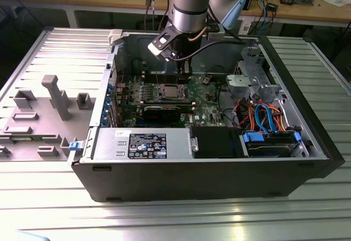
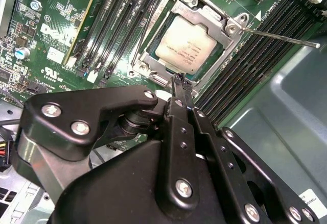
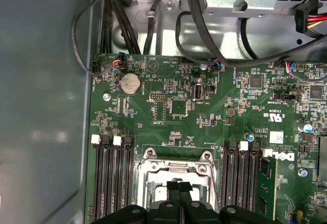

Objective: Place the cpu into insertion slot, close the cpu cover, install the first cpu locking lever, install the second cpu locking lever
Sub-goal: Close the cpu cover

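1. In the exterior view the arm reaches down into the open case (image 1: 104,164). The gripper (image 1: 184,72) hangs just above the board (image 1: 205,95), at about 1 o'clock from the slot (image 1: 170,92).
2. In both wrist views the two fingers (image 2: 179,112) are pressed together from base to tip, with only a hairline seam between them. Nothing is gripped.
3. In the second wrist view the fingertips end at the rim of the slot's metal frame, at the side of the cpu (image 2: 185,45) nearest the gripper. Whether they touch the frame cannot be told.
4. The cpu lies flat in the slot with its silvery-tan top facing up.
5. The cover (image 2: 149,55) is down and frames the cpu on all sides, and the chip shows through its square window.
6. A thin lever (image 2: 276,36) runs out from one corner of the slot across the black memory slots (image 2: 240,66), its far end free. Whether it is latched cannot be told.
7. In the first wrist view the gripper (image 3: 179,187) sits over the middle of the slot, between two banks of memory slots.
8. In the exterior view a grey power box (image 1: 142,142) lies at 6 o'clock from the slot. Orange and blue cables (image 1: 263,115) lie at about 4 o'clock.
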